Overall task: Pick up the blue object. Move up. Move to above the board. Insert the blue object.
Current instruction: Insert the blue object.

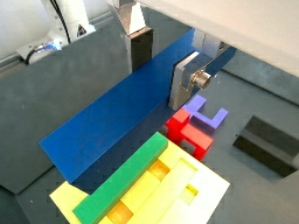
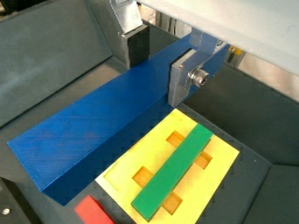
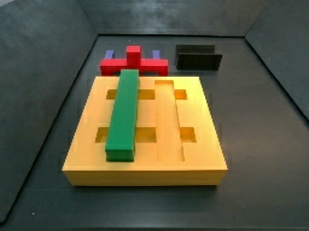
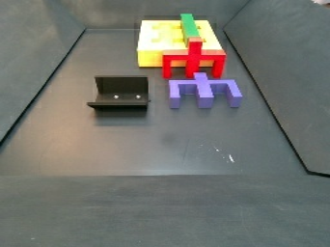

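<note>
The blue object (image 2: pixel 100 131) is a long, plain dark-blue bar, clenched in the tool (image 2: pixel 162 61) above the board (image 2: pixel 222 179).

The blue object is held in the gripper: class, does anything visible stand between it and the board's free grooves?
Nothing visible does. The gripper holds the blue object above the board; the green bar fills one groove only.

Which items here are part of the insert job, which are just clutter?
Job:
blue object, clamped in the pincer, raised over the floor
board
green bar, in a board groove

Clutter:
red piece
violet piece
fixture
</note>
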